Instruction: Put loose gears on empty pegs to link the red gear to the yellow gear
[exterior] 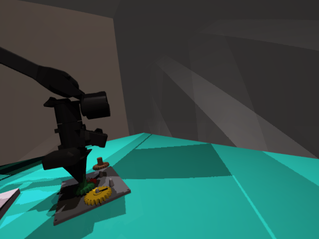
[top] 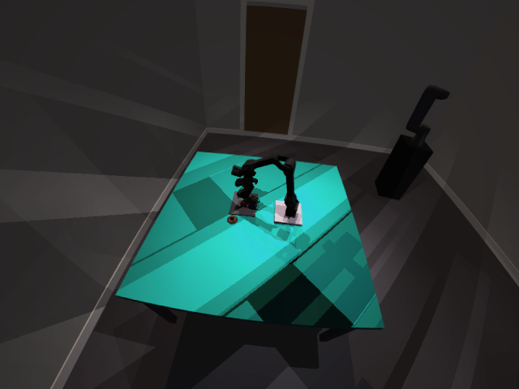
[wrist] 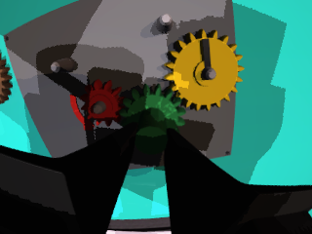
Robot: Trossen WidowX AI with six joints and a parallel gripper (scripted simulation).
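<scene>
My gripper (exterior: pixel 82 179) (wrist: pixel 151 132) is shut on the upright handle of a green gear (exterior: pixel 86 189) (wrist: pixel 158 103), low over the grey board (exterior: pixel 120 188) (wrist: pixel 117 29). The green gear lies between the red gear (exterior: pixel 93 180) (wrist: pixel 108 103) and the yellow gear (exterior: pixel 89 198) (wrist: pixel 226 78), its teeth close to both. Its underside and any peg below it are hidden; I cannot tell whether it sits flat. Two empty pegs show: one peg (exterior: pixel 111 182) (wrist: pixel 166 19) near the yellow gear, another peg (exterior: pixel 100 174) (wrist: pixel 55 67) beyond the red gear.
A brown gear (top: pixel 232 219) (exterior: pixel 100 166) (wrist: pixel 3 80) with an upright handle stands on the table just off the board. The arm's base stands on a pale plate (top: pixel 281 217). The arm arches over from there and shadows part of the board.
</scene>
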